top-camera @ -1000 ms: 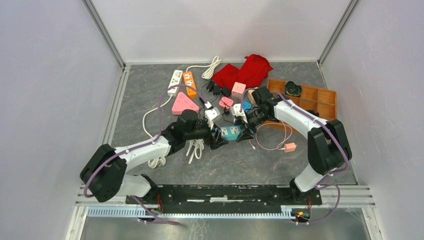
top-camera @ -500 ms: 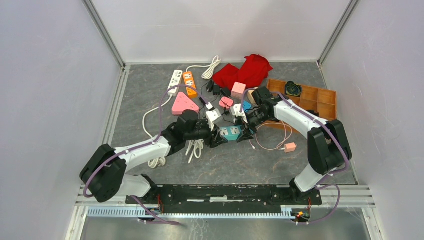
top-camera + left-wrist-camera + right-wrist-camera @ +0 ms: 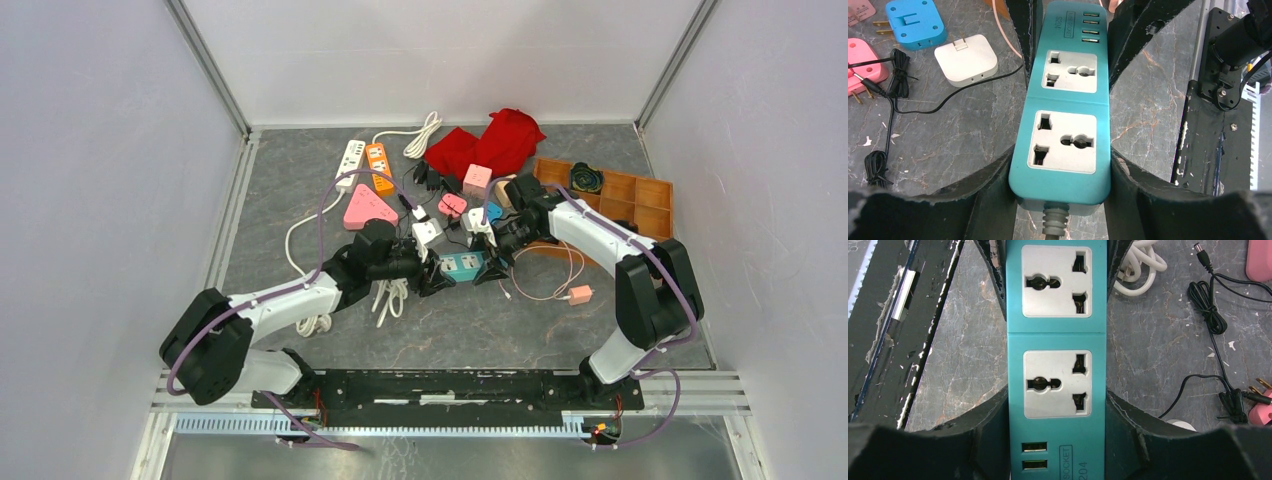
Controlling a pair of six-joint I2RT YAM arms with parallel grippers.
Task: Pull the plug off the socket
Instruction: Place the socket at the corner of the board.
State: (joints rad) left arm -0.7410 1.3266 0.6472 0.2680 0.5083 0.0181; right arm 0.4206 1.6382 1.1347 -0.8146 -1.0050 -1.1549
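Teal power strip (image 3: pixel 1063 100), white socket faces (image 3: pixel 1063 142), grey marbled table (image 3: pixel 948 145), blue adapter (image 3: pixel 915 22), red cloth (image 3: pixel 500 140)

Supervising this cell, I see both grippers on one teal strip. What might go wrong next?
The left gripper and right gripper clamp opposite ends of the teal power strip; pulling apart or twisting may strain it or break a grip.
Both outlets look empty, so no plug may be left to pull.
The black cable and white adapter lie close; dragging the strip might snag them.
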